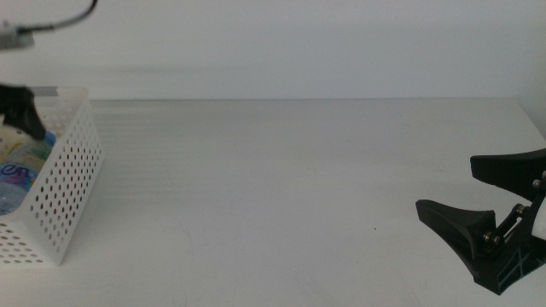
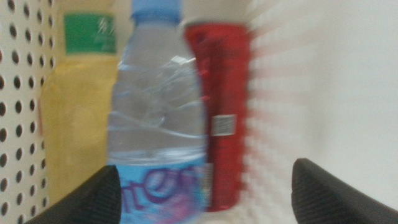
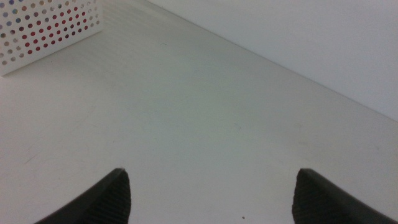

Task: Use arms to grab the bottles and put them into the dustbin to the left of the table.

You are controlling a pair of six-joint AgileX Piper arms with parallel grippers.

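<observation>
Inside dustbin (image 1: 64, 183): 3 bottles (image 2: 158, 118); claws open.

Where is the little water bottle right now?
Inside the dustbin at the table's left edge, the water bottle lies between the yellow bottle and the red can.

The table (image 1: 290, 188) is presenting a wide, matte white-grey surface. The dustbin (image 1: 64, 183), a white perforated basket, is standing at the table's left end; it is resting on the tabletop. The tabletop's far edge is meeting a white wall (image 1: 299, 43).
</observation>
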